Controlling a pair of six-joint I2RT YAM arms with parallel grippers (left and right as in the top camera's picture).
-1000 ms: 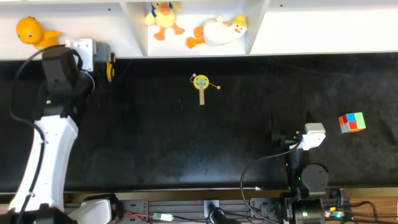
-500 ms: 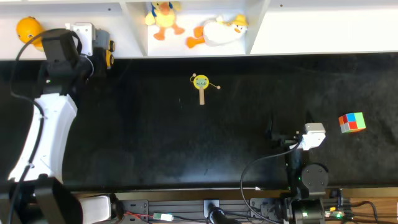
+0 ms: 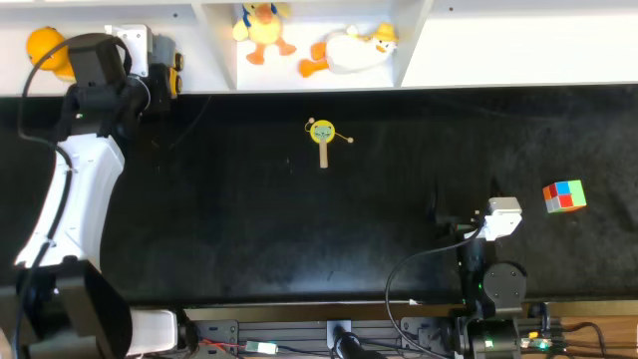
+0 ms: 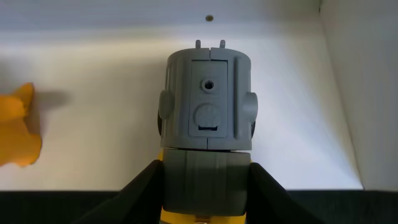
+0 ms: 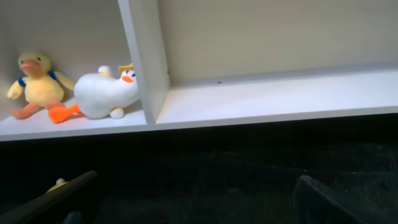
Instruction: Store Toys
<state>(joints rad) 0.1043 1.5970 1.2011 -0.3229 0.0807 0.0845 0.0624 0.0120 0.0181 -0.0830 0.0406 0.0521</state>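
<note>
My left gripper (image 3: 143, 84) is shut on a grey and yellow toy vehicle (image 3: 167, 76) at the mouth of the left shelf compartment (image 3: 120, 20). In the left wrist view the toy (image 4: 208, 102) stands upright between the fingers (image 4: 140, 190), in front of the white compartment floor. An orange duck (image 3: 45, 47) sits in the same compartment, left of the toy. A yellow rattle drum (image 3: 322, 134) lies mid-table and a colour cube (image 3: 564, 195) lies at the right. My right gripper (image 3: 495, 217) rests open and holds nothing near the front right.
A yellow duck plush (image 3: 262, 25) and a white duck plush (image 3: 351, 50) lie in the middle shelf compartment. The right compartment (image 5: 280, 93) has a bare white floor. A divider wall (image 4: 357, 93) stands close beside the held toy. Black mat (image 3: 249, 219) covers the table.
The left arm has moved toward the shelf with the toy vehicle in its gripper, bringing the toy over the compartment's edge. The right arm has kept still.
</note>
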